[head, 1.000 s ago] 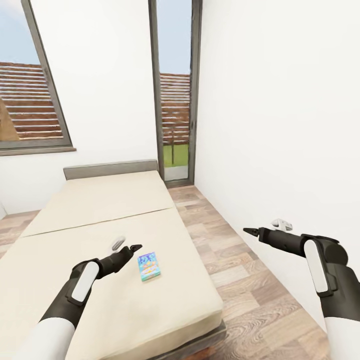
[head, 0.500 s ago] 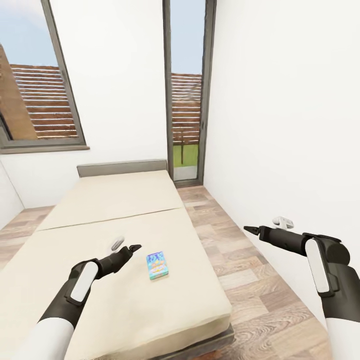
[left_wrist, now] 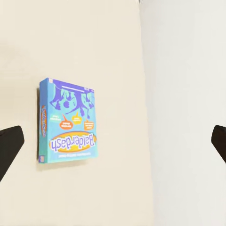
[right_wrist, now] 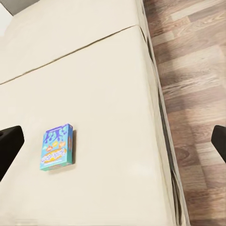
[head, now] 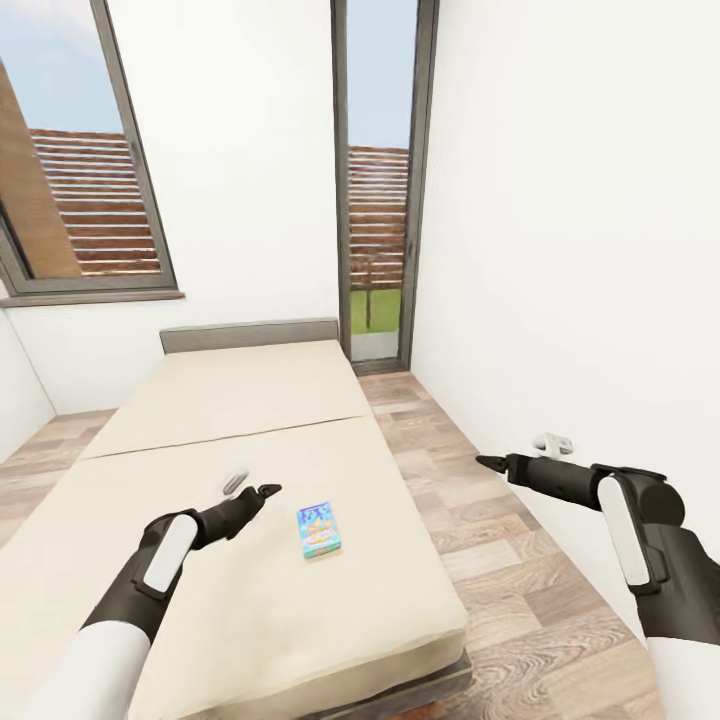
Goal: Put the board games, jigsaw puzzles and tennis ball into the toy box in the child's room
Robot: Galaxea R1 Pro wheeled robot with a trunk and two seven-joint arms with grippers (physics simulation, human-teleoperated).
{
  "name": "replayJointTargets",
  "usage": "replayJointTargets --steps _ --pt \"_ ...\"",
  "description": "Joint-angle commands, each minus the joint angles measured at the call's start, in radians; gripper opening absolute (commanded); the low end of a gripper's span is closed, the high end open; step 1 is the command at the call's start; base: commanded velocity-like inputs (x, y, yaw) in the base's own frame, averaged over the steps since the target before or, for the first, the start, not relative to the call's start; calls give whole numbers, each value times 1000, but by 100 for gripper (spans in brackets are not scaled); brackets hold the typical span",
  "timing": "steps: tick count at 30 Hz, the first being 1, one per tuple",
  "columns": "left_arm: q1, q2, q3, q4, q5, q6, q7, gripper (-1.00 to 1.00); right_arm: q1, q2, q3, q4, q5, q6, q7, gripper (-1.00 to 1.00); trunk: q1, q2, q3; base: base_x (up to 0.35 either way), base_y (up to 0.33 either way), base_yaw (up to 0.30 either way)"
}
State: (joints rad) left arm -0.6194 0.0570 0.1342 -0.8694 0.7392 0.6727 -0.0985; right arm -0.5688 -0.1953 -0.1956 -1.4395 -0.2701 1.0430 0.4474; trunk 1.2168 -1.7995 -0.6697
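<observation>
One board game [head: 319, 529], a flat blue box with "Balderdash" lettering, lies flat on the beige mattress of the bed [head: 230, 400], near its right side. My left gripper [head: 262, 492] hovers open just left of the box and a little above the mattress. The left wrist view looks down on the board game [left_wrist: 68, 121] with one dark fingertip at each side edge. My right gripper [head: 490, 464] is open over the floor, right of the bed. Its wrist view takes in the board game [right_wrist: 57, 146] and the bed [right_wrist: 94, 84]. The table and toy box are out of view.
A strip of wood-plank floor [head: 470, 520] runs between the bed and the white wall [head: 570, 250] on the right. A grey headboard [head: 250, 334] stands at the far end. Behind it are a wide window [head: 85, 180] and a tall narrow window [head: 378, 200].
The whole head view has shifted, so the camera has turned a little. The blue box lies where it was. My right gripper has edged slightly inward; both grippers stay open.
</observation>
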Motion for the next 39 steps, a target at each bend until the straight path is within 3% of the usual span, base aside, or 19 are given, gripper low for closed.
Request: replayJointTargets --steps 1,7,10,13,19,25,32,39 --pt "-14 1 3 21 -3 6 5 100 -1 -1 3 -1 7 4 8 100 0 -1 -1 0 0 5" --pt "-98 4 3 183 -4 -13 36 100 -2 -4 11 -6 6 4 8 100 0 -1 -4 0 0 3" --pt "-117 4 3 219 -4 -24 39 100 -2 -4 12 -6 6 4 8 100 0 -1 -7 0 0 1" --pt "-173 7 3 324 -4 -71 46 100 -3 -5 13 -8 5 4 8 100 0 -1 -10 0 0 0" --pt "-238 20 0 424 -5 -133 51 100 -5 -5 14 -7 6 4 8 100 0 -1 -19 0 0 0" --pt "-273 33 -7 468 -7 -164 53 100 -5 -5 14 -7 5 4 8 100 0 -1 -28 0 0 0" --pt "-283 31 -27 483 -21 -177 68 100 -5 -6 14 -8 4 4 8 100 0 -1 -39 0 0 0" --pt "-289 25 -34 481 -11 -126 99 100 -3 -6 16 -9 2 4 8 100 0 -1 -50 0 0 0"
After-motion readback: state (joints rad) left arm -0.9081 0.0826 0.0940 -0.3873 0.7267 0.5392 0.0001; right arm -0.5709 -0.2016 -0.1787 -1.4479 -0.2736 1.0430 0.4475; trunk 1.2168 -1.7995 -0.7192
